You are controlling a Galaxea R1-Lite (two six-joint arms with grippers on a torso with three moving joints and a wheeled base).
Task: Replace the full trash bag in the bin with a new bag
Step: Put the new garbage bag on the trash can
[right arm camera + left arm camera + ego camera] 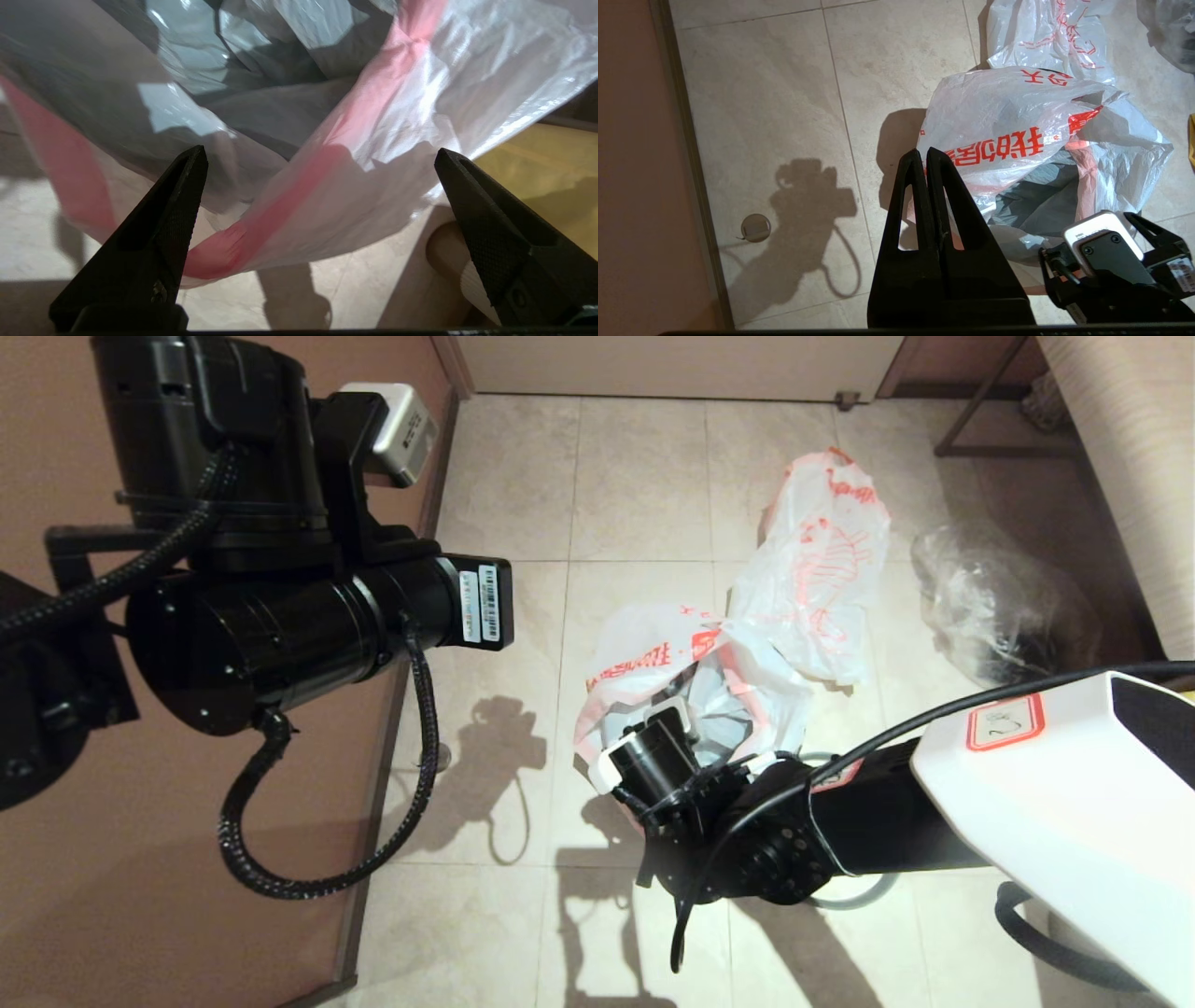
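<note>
While the full trash bag [822, 579] already lies aside on the floor, the right claw [322, 186], spread wide, faces the new bag [355, 140]; the left claw [923, 156] is pressed together.

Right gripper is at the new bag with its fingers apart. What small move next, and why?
Probably ease the right gripper forward and close on the pink-red band of the new bag. Its fingers are open, with that edge lying between them, ungrasped. The left gripper is shut and raised clear, to the left.
</note>
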